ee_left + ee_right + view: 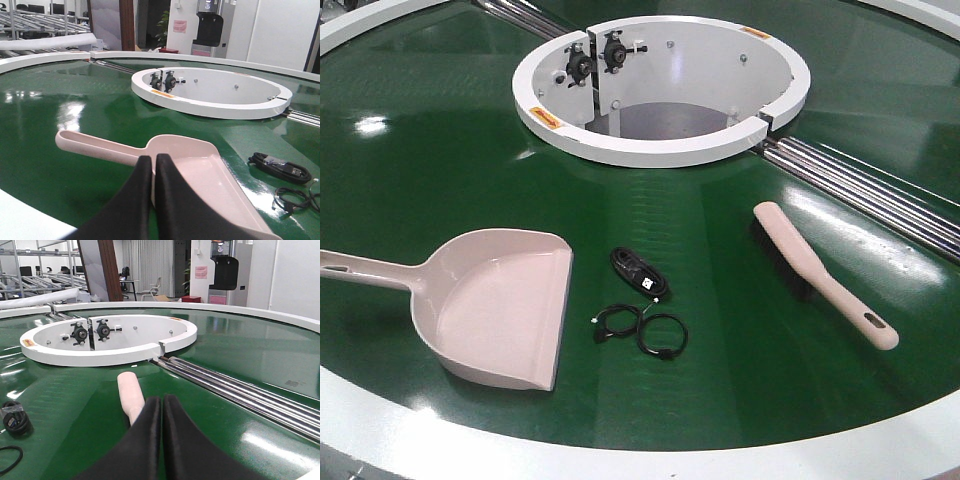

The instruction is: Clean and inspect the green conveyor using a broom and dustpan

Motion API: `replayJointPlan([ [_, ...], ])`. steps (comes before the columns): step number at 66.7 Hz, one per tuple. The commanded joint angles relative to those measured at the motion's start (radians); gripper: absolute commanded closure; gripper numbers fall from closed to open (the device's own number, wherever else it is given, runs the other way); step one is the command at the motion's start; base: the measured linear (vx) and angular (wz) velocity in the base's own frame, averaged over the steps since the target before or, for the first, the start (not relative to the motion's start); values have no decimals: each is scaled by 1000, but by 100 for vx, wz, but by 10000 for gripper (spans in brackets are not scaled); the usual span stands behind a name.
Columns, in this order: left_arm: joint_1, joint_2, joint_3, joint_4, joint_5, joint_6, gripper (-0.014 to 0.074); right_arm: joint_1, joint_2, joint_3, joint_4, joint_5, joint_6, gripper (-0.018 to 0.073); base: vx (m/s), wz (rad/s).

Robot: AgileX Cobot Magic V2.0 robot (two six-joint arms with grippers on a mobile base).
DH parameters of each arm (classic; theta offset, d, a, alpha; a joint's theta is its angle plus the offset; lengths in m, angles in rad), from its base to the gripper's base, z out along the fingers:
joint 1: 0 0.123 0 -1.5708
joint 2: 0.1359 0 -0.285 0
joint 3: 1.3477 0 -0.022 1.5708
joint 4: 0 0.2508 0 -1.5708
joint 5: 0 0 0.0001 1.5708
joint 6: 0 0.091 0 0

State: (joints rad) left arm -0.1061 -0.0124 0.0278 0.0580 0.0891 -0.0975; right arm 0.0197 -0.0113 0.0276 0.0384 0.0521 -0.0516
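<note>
Looking at the front view, you see the dustpan lying lower left on the green conveyor, its handle tip cut by the frame edge. The broom lies at right, well apart. Neither claw shows there. In the wrist views your left gripper and right gripper are both pinched together on nothing, hiding part of the pan and most of the broom.

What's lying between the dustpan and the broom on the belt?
A bundled black cable and two loose black cable loops lie on the green conveyor between dustpan and broom, shown in the exterior front-facing view.
</note>
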Motion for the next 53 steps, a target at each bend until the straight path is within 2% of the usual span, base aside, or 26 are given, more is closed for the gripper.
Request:
replayJointPlan([
  [1,4,-14,9,-3,-69,-6,603,-7,-11,3,-4,-78,-1,568,0,0],
  [53,4,-14,9,-3,-69,-6,603,-7,-11,3,-4,-77,-1,568,0,0],
])
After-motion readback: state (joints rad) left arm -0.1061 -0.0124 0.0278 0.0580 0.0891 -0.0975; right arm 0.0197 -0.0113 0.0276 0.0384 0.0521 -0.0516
